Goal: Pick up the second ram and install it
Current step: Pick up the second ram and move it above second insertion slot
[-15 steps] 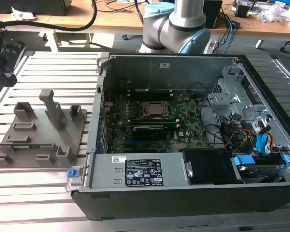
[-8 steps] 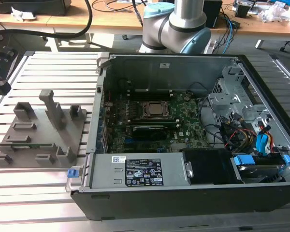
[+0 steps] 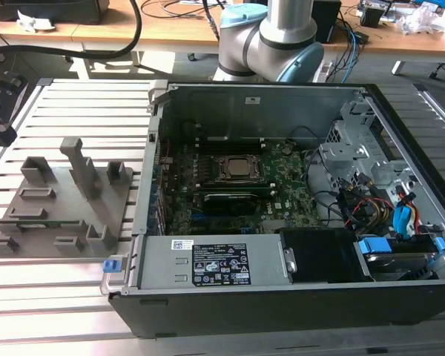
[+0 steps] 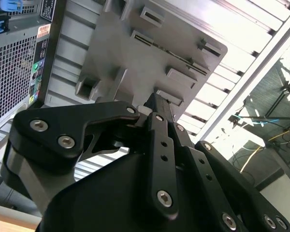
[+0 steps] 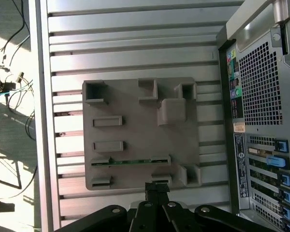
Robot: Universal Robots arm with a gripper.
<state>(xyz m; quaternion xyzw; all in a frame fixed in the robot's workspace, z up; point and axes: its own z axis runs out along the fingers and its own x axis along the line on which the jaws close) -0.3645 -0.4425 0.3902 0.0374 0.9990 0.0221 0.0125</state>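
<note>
Over one edge of the grey holder tray (image 5: 135,104): black gripper (image 5: 157,187), pointing down, claw closed finger against finger, nothing held. Close beyond its tips, untouched, the second ram (image 5: 130,162): thin green stick seated on edge in a long tray slot. Tray of matte plastic with blocky posts and rectangular pockets, resting on ribbed aluminium table (image 5: 135,43). Alongside, open steel computer case (image 3: 245,111), rear panel perforated.

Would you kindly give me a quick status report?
Gripper shut, empty, over holder tray. Second ram lying in tray slot. Nothing blocking it.
</note>
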